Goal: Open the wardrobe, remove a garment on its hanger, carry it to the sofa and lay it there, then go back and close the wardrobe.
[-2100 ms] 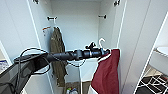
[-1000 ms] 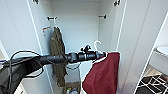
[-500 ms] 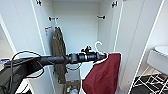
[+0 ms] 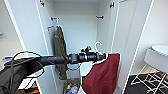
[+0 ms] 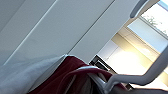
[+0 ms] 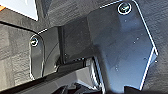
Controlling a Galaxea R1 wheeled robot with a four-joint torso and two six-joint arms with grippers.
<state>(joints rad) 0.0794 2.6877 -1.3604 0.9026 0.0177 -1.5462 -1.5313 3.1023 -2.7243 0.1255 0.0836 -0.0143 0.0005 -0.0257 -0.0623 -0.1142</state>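
Carrying out | left tool [image 4: 103, 57] clamps thin white hanger [image 4: 98, 45]; maroon jacket [image 4: 102, 75] hangs below it, outside open white wardrobe [image 4: 75, 27] | right tool: cannot tell | next: clear doors, turn sofa-ward

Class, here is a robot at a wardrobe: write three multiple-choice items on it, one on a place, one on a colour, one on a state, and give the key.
1. Where does the olive-brown garment hang?
A. in the wardrobe's left part
B. on the chair
C. on the right door

2. What colour is the garment on the hanger at the left gripper?
A. blue
B. maroon
C. yellow

3. How are the wardrobe doors?
A. both shut
B. one shut
C. both open

Key: 1 A, it hangs against the left inner wall. 2 B, dark red cloth hangs below the hook. 3 C, the interior is in plain sight.
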